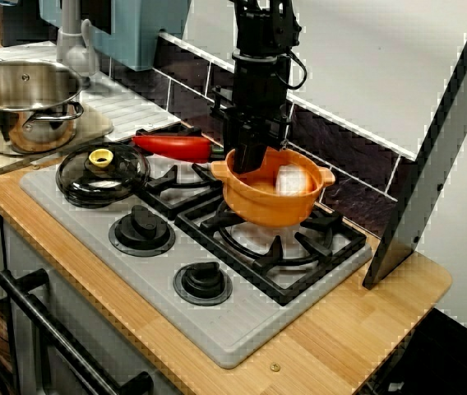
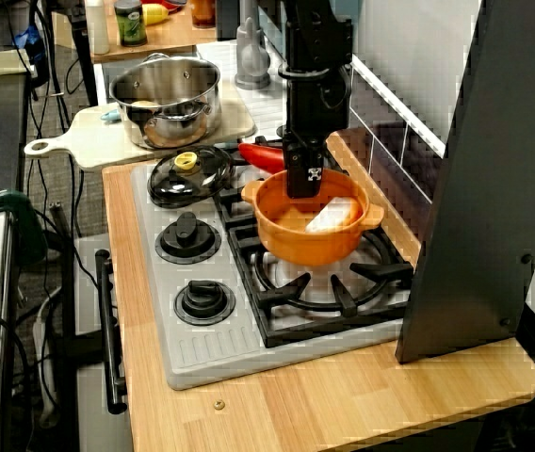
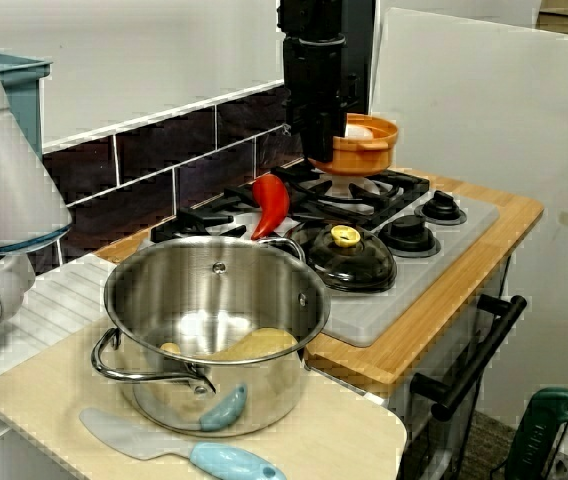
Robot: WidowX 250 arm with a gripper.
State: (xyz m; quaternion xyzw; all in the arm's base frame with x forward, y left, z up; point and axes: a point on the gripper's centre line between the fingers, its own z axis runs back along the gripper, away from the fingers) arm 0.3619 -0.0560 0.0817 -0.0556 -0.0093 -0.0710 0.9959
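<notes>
End effector (image 1: 250, 169) points straight down, its tip inside the orange pot (image 1: 270, 206) at the rear-left rim. The rim and the black housing partly hide the fingers, but they are clamped on the rim.

Orange pot: over the grate of the burner farthest from the steel pot (image 1: 24, 103), toward the tiled wall. Two small side handles. A white block (image 1: 293, 178) lies inside, toward the right side of the pot.

Red pepper (image 1: 172, 146): on the neighbouring grate, just beside the pot's left handle, stem end toward it.

Glass lid (image 1: 102, 173) with a yellow knob lies flat on the grey stove top (image 1: 94, 239), near the pepper. Two black dials (image 1: 141, 226) sit along the stove's front edge.

The steel pot stands on a cutting board (image 2: 79, 146) left of the stove, well apart from the end effector. In the view from behind the steel pot, a pale blue spatula (image 3: 204, 455) lies on the board in front of it.

The wooden table (image 1: 365, 321) carries the stove.
</notes>
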